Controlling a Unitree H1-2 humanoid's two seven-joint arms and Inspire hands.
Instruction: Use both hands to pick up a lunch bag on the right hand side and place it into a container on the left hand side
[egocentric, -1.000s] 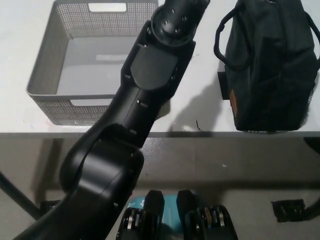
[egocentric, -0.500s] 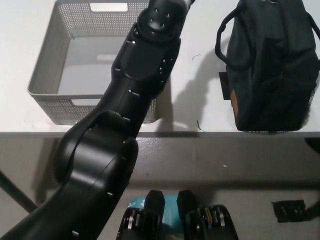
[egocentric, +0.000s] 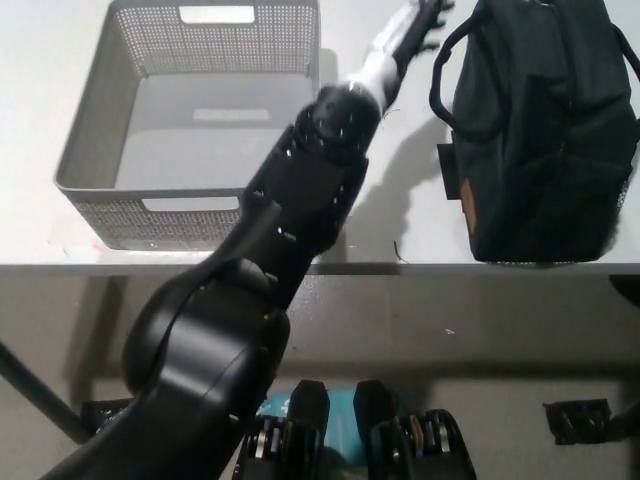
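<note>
Grey mesh container (egocentric: 90, 150) sits on the white table (egocentric: 410, 225), left part, near the front edge; handle slots in its near and far walls; nothing lies in it, only bare floor showing. Dark lunch bag (egocentric: 545, 130) stands on the table's right part, well apart from the container, its long axis running front to back, near end close to the table's front edge, far end cut off by the picture's top. A strap loop (egocentric: 450, 85) hangs off its left side, and a small tan tag (egocentric: 467, 195) shows on the left face low down. A big black arm (egocentric: 290, 220) rises from the lower left across the container's right front corner, ending in a pale hand (egocentric: 412, 30) that sits in the open strip of table between container and bag, near the strap; whether its fingers are spread or closed cannot be told, and it holds nothing visibly. No second hand shows.
</note>
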